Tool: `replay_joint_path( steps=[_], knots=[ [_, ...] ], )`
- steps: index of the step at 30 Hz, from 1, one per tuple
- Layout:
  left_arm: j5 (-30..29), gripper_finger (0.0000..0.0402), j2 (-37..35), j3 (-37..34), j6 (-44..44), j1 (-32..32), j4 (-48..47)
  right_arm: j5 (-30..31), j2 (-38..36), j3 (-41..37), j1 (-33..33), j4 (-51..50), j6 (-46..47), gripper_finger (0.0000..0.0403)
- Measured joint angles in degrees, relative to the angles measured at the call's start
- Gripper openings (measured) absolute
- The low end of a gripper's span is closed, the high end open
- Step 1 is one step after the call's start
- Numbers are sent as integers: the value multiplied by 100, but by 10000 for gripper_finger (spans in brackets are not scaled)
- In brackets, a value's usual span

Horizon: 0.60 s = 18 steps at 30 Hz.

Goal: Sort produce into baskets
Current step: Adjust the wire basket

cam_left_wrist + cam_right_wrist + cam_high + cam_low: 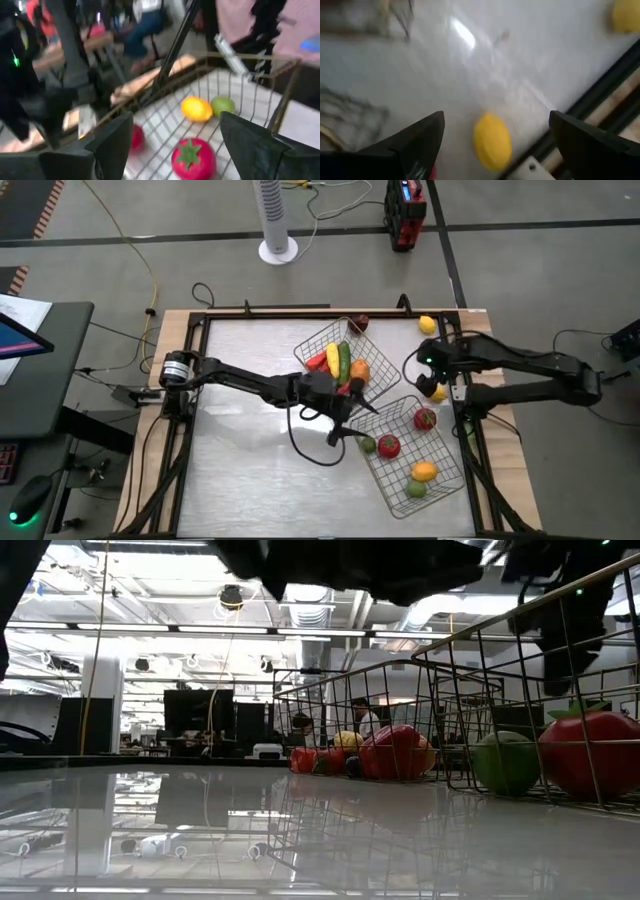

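the open right end effector (492, 132) hangs over a yellow lemon (491, 141) on the surface beside the near basket (445, 480), a light, hard, slippery piece best pinched across its middle, while the left end effector (172, 137) stands open above that basket.

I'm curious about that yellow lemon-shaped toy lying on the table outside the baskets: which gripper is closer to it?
The right gripper hovers directly over the yellow lemon-shaped toy, fingers open. The left gripper is farther off, at the edge of the nearer wire basket.
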Motion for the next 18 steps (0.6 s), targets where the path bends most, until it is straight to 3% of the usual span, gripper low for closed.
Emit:
replay_joint_path(
  steps=[2,7,18],
  knots=[
    [71,273,-10,-459,-102,35,766,-156,325,4,-28,-278,-195,385],
    [-471,243,-495,-1578,-467,141,1920,-259,1045,4,-95,-754,-660,385],
    [-2113,219,-2888,-2814,-168,231,1812,-828,2051,4,-616,-726,-1279,371]
  ],
)
